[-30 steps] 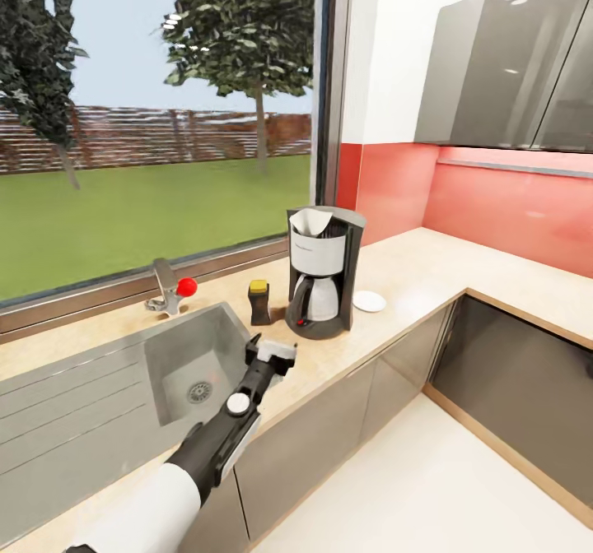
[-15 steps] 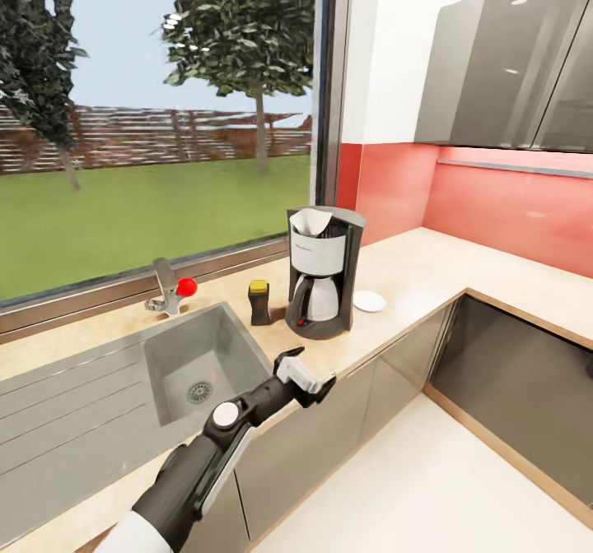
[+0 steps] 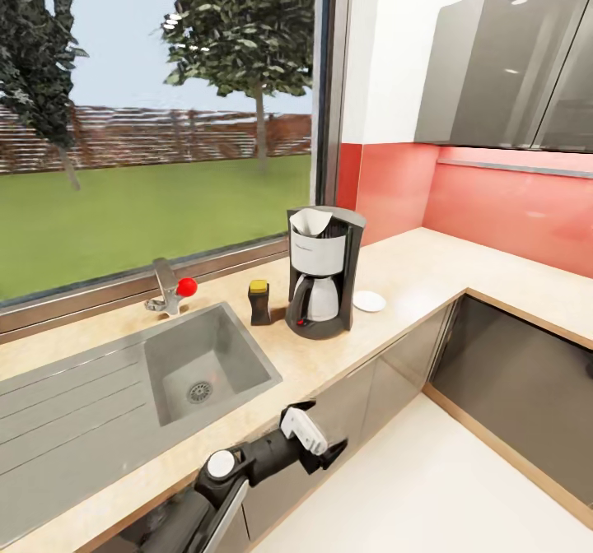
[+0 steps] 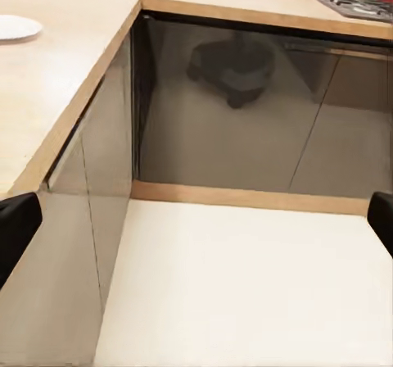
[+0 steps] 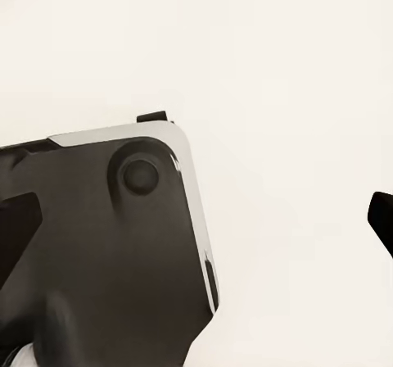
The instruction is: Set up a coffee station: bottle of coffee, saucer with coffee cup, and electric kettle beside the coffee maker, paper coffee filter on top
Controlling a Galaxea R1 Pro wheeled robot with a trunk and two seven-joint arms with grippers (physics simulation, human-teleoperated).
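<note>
Head view: coffee maker (image 3: pixel 324 283) w/ paper coffee filter (image 3: pixel 311 223) on top, on countertop; coffee bottle (image 3: pixel 259 302) & saucer (image 3: pixel 369 300) flank it. Left gripper (image 3: pixel 317 434) fingers apart, empty; right gripper (image 5: pixel 196 219) apart too.

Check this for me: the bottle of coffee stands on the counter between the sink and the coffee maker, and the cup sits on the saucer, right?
Not quite. The head view shows the saucer bare, with no cup on it. The bottle of coffee does stand between the sink and the coffee maker.

red backsplash (image 3: pixel 494 199), perhaps glossy grey cabinets (image 3: pixel 511 67)
</note>
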